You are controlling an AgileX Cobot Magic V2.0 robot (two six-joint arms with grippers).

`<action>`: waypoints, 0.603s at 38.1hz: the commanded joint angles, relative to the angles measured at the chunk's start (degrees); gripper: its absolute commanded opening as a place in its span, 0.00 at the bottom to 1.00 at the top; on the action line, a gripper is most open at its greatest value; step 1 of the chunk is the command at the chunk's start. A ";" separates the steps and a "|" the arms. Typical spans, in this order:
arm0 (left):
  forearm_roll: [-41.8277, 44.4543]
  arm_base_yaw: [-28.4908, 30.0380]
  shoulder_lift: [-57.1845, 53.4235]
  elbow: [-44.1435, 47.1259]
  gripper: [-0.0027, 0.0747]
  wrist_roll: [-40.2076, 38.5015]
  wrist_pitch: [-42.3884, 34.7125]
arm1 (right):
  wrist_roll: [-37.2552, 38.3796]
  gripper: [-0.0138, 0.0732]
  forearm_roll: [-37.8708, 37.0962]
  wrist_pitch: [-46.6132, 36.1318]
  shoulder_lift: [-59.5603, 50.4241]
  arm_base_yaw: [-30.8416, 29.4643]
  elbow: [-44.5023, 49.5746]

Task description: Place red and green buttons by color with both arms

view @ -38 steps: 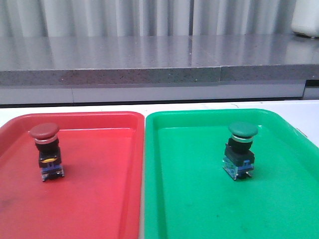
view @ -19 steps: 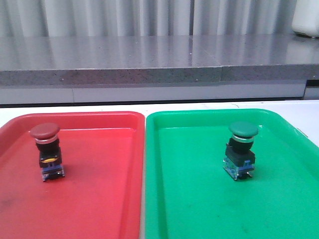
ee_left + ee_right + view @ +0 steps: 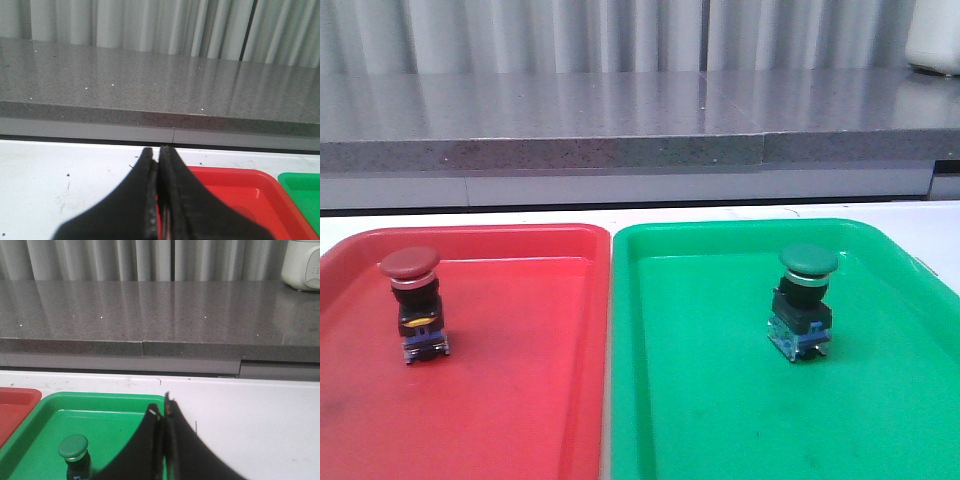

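Note:
The red button (image 3: 413, 300) stands upright in the red tray (image 3: 520, 400) at its left side. The green button (image 3: 804, 298) stands upright in the green tray (image 3: 720, 400), right of its middle; it also shows in the right wrist view (image 3: 74, 455). No arm shows in the front view. My left gripper (image 3: 159, 150) is shut and empty, over the red tray's (image 3: 240, 195) near-left edge. My right gripper (image 3: 161, 407) is shut and empty, over the green tray's (image 3: 105, 425) right rim, apart from the green button.
The two trays sit side by side on a white table (image 3: 940, 225). A grey stone counter (image 3: 620, 120) runs behind it, with grey curtains beyond. A white appliance (image 3: 302, 265) stands on the counter at the far right.

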 commanded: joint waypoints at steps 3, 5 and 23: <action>-0.35 0.10 0.68 -1.44 0.01 0.00 -4.76 | -0.50 0.08 -0.96 -4.49 0.60 -0.44 -1.52; -0.35 0.10 0.68 -1.44 0.01 0.00 -4.76 | -0.50 0.08 -0.96 -4.49 0.60 -0.44 -1.52; -3.54 3.28 -2.55 12.10 0.01 0.00 -8.13 | -0.50 0.08 -0.96 -4.50 0.61 -0.44 -1.52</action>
